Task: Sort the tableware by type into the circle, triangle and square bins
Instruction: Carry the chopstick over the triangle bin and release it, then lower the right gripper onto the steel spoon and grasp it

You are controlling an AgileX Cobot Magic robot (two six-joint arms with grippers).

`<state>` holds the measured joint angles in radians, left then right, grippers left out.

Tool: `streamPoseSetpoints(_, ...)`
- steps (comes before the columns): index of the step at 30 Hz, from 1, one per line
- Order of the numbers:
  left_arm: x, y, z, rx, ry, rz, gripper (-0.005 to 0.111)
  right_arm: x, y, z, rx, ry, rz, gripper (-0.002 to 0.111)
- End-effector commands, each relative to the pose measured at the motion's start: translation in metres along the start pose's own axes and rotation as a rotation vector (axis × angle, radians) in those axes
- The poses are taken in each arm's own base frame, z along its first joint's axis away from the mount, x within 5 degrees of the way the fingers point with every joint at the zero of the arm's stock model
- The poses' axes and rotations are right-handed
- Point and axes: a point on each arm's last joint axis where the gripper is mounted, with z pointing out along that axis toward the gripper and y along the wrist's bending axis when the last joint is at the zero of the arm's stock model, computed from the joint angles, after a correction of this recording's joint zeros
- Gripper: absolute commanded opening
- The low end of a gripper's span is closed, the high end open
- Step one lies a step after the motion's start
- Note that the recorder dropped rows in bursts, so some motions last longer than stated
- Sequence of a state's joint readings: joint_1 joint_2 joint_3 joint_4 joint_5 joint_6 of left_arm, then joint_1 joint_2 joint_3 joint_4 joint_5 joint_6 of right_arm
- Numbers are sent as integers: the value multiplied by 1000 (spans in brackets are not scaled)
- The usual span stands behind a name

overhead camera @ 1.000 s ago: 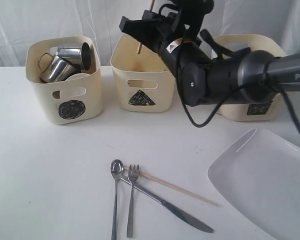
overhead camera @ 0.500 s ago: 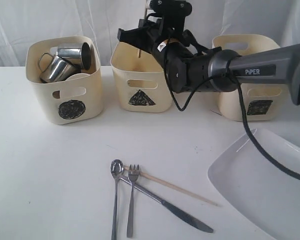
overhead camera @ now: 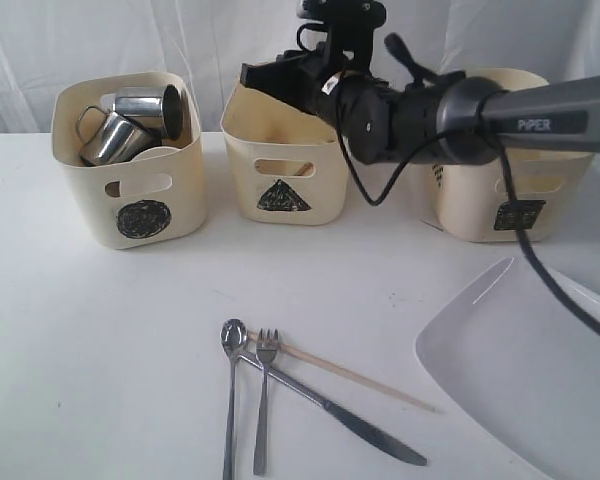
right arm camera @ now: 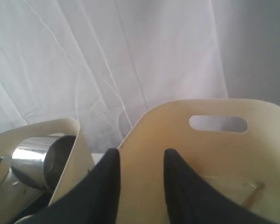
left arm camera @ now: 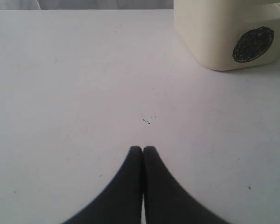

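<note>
The circle bin (overhead camera: 130, 190) at the left holds steel mugs (overhead camera: 115, 135). My right gripper (overhead camera: 252, 78) hovers over the rim of the triangle bin (overhead camera: 280, 165), open with nothing between its fingers. In the right wrist view the right gripper (right arm camera: 141, 156) looks into the triangle bin (right arm camera: 210, 158), where a wooden chopstick (right arm camera: 252, 194) lies at the bottom. The square bin (overhead camera: 500, 190) stands at the right. On the table lie a spoon (overhead camera: 230, 400), a fork (overhead camera: 264, 400), a knife (overhead camera: 350, 420), one chopstick (overhead camera: 355, 376) and the white plate (overhead camera: 530, 370). My left gripper (left arm camera: 143, 150) is shut over bare table.
A white curtain hangs behind the bins. The right arm's black body and cables stretch across in front of the square bin. In the left wrist view the circle bin (left arm camera: 224, 37) stands a way off from the left gripper. The plate runs past the table's right front corner.
The right gripper's jaws have opened above the triangle bin. The chopstick it held upright there is no longer between them and one now lies in the bin. The left gripper is unchanged.
</note>
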<state>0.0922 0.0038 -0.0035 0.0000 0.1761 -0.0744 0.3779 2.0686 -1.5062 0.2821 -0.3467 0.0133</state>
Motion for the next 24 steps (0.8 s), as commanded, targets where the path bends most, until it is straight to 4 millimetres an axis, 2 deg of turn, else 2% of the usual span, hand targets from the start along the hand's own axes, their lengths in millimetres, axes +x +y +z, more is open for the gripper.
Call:
streamPoseSetpoints(1, 1, 0, 0, 4, -5, -3, 0, -35, 11, -29, -34, 167, -47, 28)
streamPoseSetpoints(4, 1, 0, 0, 4, -5, -3, 0, -45, 17, -53, -74, 344, -220, 11)
streamPoseSetpoints(5, 1, 0, 0, 4, -5, -3, 0, -45, 18, -59, -87, 406, -268, 3)
streamPoseSetpoints(6, 1, 0, 0, 4, -5, -3, 0, -44, 19, -66, -104, 471, -313, 0)
streamPoseSetpoints(10, 1, 0, 0, 4, -5, -3, 0, -24, 18, -93, -233, 832, -522, 0)
streamPoseSetpoints(13, 1, 0, 0, 4, -5, -3, 0, -5, 21, -111, -314, 1079, -550, 0)
streamPoseSetpoints(15, 1, 0, 0, 4, -5, -3, 0, 5, 28, -120, -352, 1166, -545, 0)
streamPoseSetpoints(19, 1, 0, 0, 4, -5, -3, 0, 26, 53, -132, -440, 1227, -502, 0)
streamPoseSetpoints(22, 1, 0, 0, 4, -5, -3, 0, 39, 82, -137, -487, 1193, -454, 0)
streamPoseSetpoints(24, 1, 0, 0, 4, -5, -3, 0, 46, 100, -138, -448, 1160, -391, 0)
